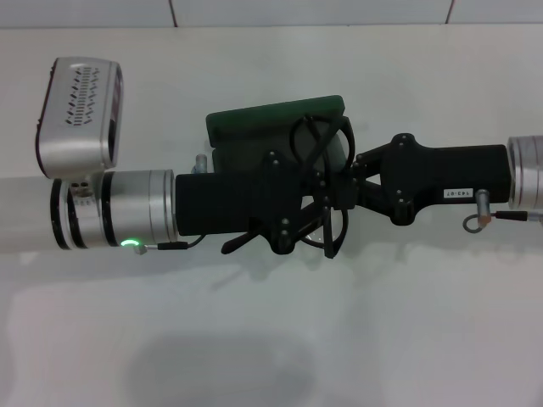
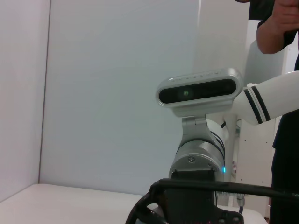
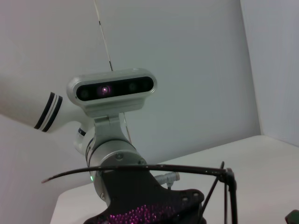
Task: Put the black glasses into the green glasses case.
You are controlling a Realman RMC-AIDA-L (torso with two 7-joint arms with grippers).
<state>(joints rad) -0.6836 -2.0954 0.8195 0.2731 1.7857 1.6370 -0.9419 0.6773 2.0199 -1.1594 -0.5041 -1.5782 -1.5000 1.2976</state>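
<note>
Meeting above the worktop [image 1: 407, 339] middle: left gripper [image 1: 284, 225] and right gripper [image 1: 335, 191], both at the glasses [image 1: 318, 140], hanging over the open case [image 1: 254, 123]; which gripper grips them cannot be told.

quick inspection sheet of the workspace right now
surface: white table, bare where it shows
job's things: green glasses case lies on the table behind the two arms; black glasses are held up between the two pincers, in front of the case, not in it
clutter: nothing seen
grippers: left pincer and right pincer meet at mid table, both at the glasses; which one grips cannot be told
cables: thin black lead by the left wrist's green light; thin cable at the right wrist
surroundings: white walls; a person stands behind the right arm
</note>
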